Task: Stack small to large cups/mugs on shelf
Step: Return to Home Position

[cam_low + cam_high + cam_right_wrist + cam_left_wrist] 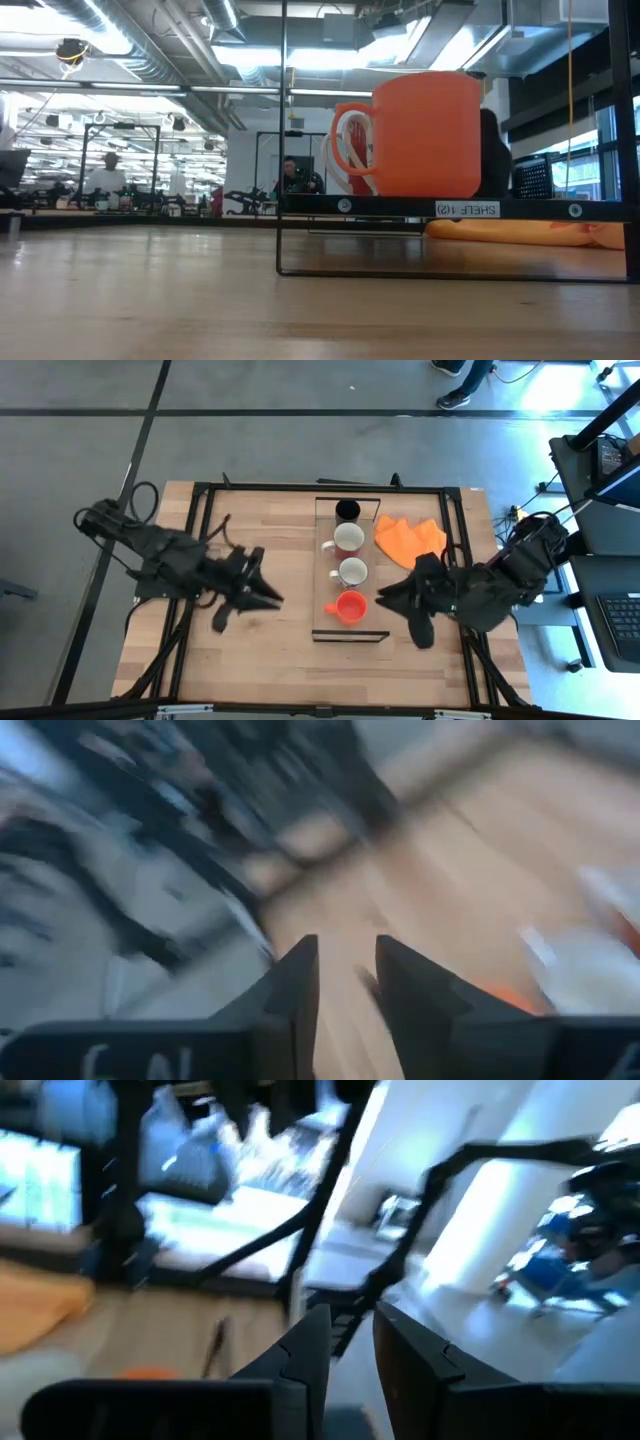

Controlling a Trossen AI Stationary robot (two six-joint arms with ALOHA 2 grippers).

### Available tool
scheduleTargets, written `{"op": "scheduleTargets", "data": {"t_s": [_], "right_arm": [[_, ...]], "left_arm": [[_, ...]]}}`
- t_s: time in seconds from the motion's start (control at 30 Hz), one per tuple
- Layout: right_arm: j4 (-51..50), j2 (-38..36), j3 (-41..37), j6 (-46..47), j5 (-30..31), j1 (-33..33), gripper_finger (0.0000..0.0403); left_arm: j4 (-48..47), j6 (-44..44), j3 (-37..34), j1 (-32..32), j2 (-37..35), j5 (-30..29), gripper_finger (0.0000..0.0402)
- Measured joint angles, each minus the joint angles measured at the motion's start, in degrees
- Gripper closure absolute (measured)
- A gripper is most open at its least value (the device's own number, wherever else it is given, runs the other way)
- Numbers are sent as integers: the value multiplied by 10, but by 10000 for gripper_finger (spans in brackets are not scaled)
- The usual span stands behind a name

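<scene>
The shelf is a long light-wood board in a black frame, running from near the table's far edge toward its near side, but stopping well short of the near edge. Four cups stand on it in a row. From far to near they are the black tumbler, a white mug, a second white mug and the orange cup. In the low view the orange cup stands upright on the raised shelf. My left gripper hovers left of the shelf, part open and empty. My right gripper hovers right of the orange cup, also part open and empty.
An orange cloth lies on the table right of the shelf's far half, also in the low view. Bare wooden tabletop stretches left of and in front of the shelf. People sit at desks in the room beyond the table.
</scene>
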Motion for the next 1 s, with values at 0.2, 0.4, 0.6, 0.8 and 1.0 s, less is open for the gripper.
{"op": "scheduleTargets", "data": {"t_s": [0.2, 0.4, 0.6, 0.8, 1.0], "right_arm": [[349, 1, -106, -295, -5, 1, 298], [612, -73, -327, -331, -201, -71, 298], [627, -264, -475, -350, -304, -167, 298], [607, -425, -572, -375, -291, -215, 298], [611, -496, -667, -374, -220, -216, 298]], "left_arm": [[161, 41, -87, -71, -2, -90, 327], [325, 54, -215, -80, -56, -64, 327], [268, 108, -247, -25, -176, -66, 327], [120, 134, -247, 19, -278, -144, 327], [104, 140, -284, 22, -332, -160, 327]]}}
